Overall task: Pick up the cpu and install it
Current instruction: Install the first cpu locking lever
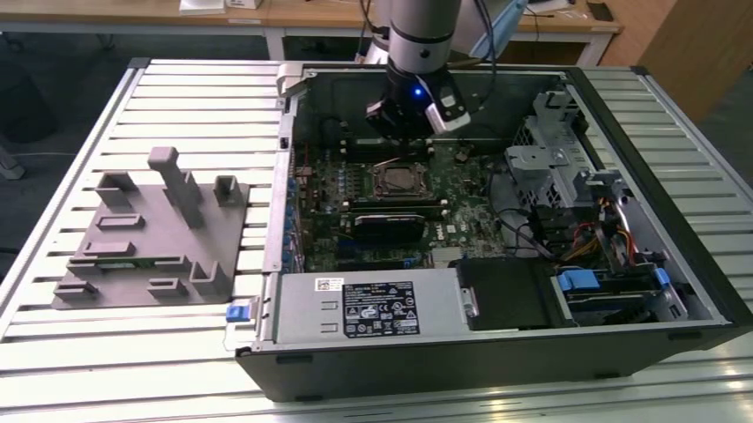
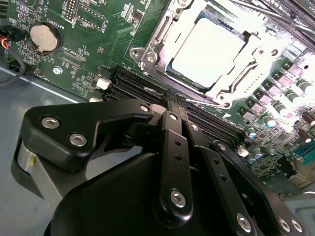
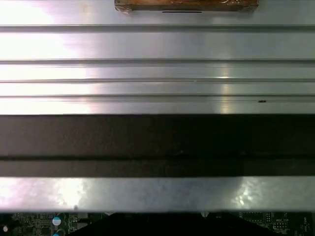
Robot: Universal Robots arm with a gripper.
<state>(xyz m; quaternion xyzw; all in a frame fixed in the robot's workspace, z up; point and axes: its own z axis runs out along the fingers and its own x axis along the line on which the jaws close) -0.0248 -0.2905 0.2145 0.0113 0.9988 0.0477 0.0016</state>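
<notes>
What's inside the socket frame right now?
The cpu lies in the socket frame, pale top showing. Whatever is under it is covered. The end effector is off it, fingers together, holding nothing.

The gripper [image 2: 179, 105] fingertips are hidden behind its own black linkage in the second wrist view. The cpu [image 2: 209, 46] is washed out by glare, its surface detail lost.

A ribbed metal table [image 1: 94, 370] fills the exterior view. Wooden desks [image 1: 317, 13] with white legs are seen at twelve o'clock, a wood-panelled wall [image 1: 694, 44] at two o'clock, dark flooring [image 1: 70, 79] at ten.
</notes>
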